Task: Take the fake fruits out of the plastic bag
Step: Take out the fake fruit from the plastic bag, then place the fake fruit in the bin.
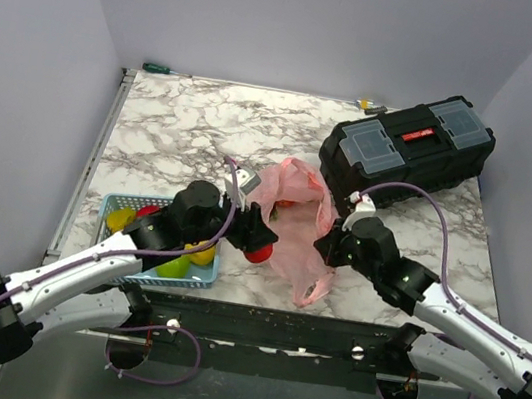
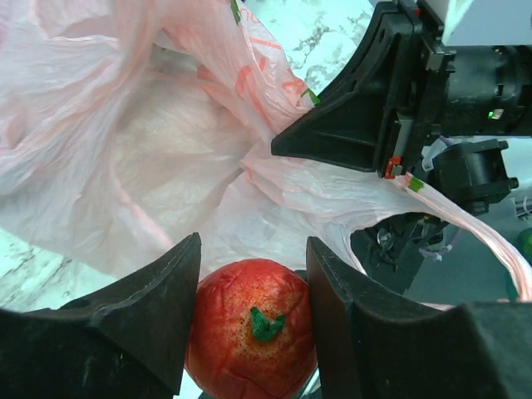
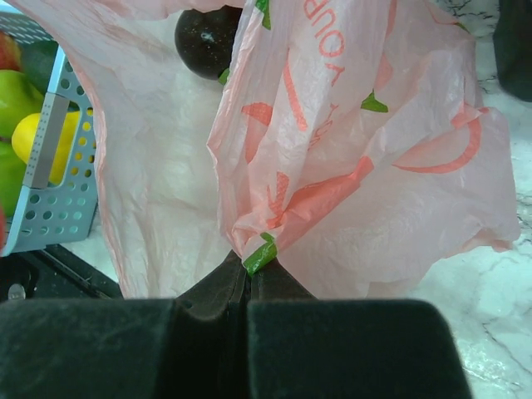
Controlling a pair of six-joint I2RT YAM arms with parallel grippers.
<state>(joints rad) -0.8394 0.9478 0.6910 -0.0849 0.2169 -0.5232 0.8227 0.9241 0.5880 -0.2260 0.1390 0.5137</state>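
The pink plastic bag (image 1: 294,226) lies crumpled at mid-table between the two arms. My left gripper (image 2: 253,249) is shut on a red fake fruit (image 2: 249,326) with a green stem, held just outside the bag's mouth (image 1: 258,252). The pads press both sides of the fruit. My right gripper (image 3: 249,268) is shut on a pinched fold of the plastic bag (image 3: 357,166) at its right side (image 1: 329,238). A dark round fruit (image 3: 208,37) shows at the bag's far opening. Something red (image 1: 287,203) shows faintly through the plastic.
A light blue slotted basket (image 1: 115,204) at the front left holds yellow, green and red fruits (image 1: 175,264). A black toolbox (image 1: 405,153) stands at the back right. A green-handled screwdriver (image 1: 160,68) lies along the back edge.
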